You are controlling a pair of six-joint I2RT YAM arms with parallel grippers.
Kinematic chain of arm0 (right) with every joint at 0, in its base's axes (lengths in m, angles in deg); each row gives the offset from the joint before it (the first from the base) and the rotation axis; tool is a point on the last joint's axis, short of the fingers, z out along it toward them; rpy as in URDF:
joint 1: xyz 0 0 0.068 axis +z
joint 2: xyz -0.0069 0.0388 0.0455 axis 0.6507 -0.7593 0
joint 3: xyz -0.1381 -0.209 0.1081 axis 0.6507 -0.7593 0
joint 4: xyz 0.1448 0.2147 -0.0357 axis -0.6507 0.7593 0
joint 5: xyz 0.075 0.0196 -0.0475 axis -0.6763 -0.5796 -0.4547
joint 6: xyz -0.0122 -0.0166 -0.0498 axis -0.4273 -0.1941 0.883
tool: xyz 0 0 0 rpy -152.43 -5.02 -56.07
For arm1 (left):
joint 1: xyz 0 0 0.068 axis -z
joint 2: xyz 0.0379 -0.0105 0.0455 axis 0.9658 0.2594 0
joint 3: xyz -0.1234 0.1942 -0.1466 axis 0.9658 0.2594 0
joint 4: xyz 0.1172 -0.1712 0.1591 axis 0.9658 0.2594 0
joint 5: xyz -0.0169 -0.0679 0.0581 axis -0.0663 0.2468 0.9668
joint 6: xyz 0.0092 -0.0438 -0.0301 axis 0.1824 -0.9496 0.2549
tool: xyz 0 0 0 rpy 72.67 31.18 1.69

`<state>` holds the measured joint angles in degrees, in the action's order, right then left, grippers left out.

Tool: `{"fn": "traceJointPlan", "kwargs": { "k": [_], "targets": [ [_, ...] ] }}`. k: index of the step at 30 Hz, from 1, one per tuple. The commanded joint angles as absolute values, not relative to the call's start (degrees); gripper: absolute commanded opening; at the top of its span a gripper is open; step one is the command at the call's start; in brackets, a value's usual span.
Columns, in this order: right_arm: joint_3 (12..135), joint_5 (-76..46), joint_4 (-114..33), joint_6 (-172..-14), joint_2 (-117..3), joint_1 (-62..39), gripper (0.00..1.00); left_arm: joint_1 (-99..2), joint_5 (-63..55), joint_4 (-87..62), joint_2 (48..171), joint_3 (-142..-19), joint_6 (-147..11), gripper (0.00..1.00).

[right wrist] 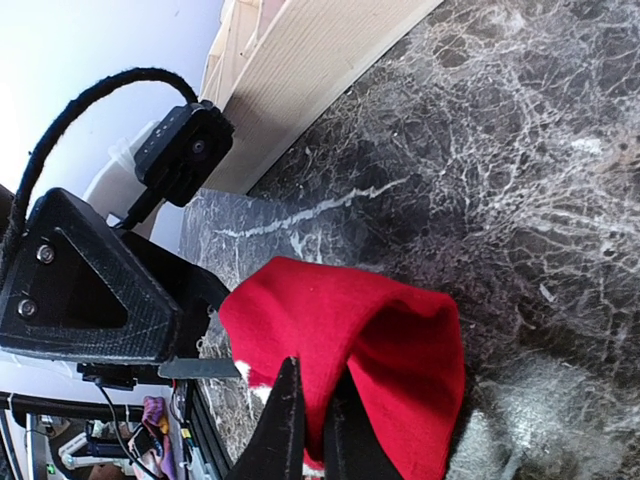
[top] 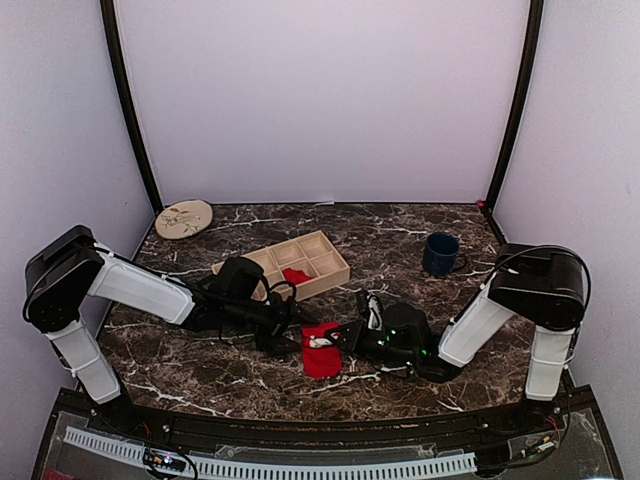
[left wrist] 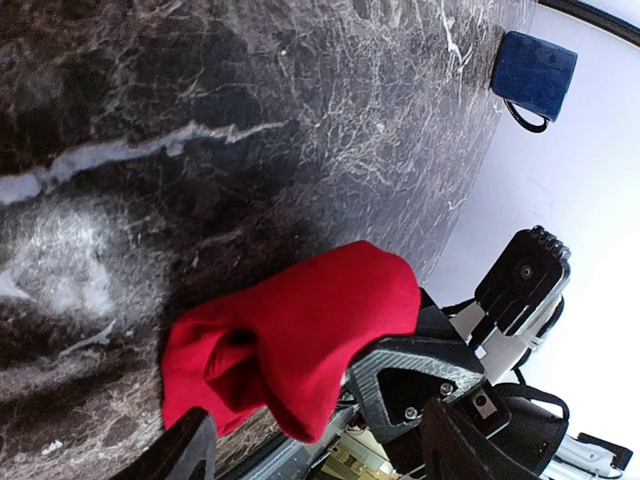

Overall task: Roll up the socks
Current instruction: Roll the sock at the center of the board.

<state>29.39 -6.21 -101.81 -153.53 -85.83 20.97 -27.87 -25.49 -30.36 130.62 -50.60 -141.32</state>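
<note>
A red sock (top: 320,355) lies bunched on the dark marble table between my two grippers. My right gripper (top: 338,337) is shut on a fold of it; in the right wrist view the two black fingers (right wrist: 287,420) pinch the sock (right wrist: 380,330) at its near edge (right wrist: 315,378). My left gripper (top: 283,335) is open just left of the sock. In the left wrist view its fingers (left wrist: 190,450) stand wide apart, with the sock (left wrist: 290,340) in front of the gap (left wrist: 320,440), not gripped. A second red sock (top: 295,275) lies in the wooden tray.
A wooden compartment tray (top: 330,262) stands behind the grippers, and its side shows in the right wrist view (right wrist: 310,70). A blue mug (top: 440,254) stands at the back right. A round beige plate (top: 183,218) lies at the back left corner.
</note>
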Motion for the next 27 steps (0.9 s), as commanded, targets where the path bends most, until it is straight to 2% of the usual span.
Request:
{"fn": "traceJointPlan", "kwargs": {
  "k": [1,15,27],
  "targets": [
    [30.4,-5.9,-106.5,-156.1,-87.5,21.6,0.02,-27.9,-25.3,-31.5,131.9,-52.0,-142.6,0.73],
    [32.8,-6.3,-107.9,-162.7,-89.9,21.6,0.0,-27.4,-22.4,-34.1,132.3,-49.8,-145.3,0.72],
    [33.2,-7.4,-109.0,-165.2,-91.6,21.6,0.0,-27.5,-20.6,-37.3,132.8,-47.9,-146.7,0.45]
  ]
}}
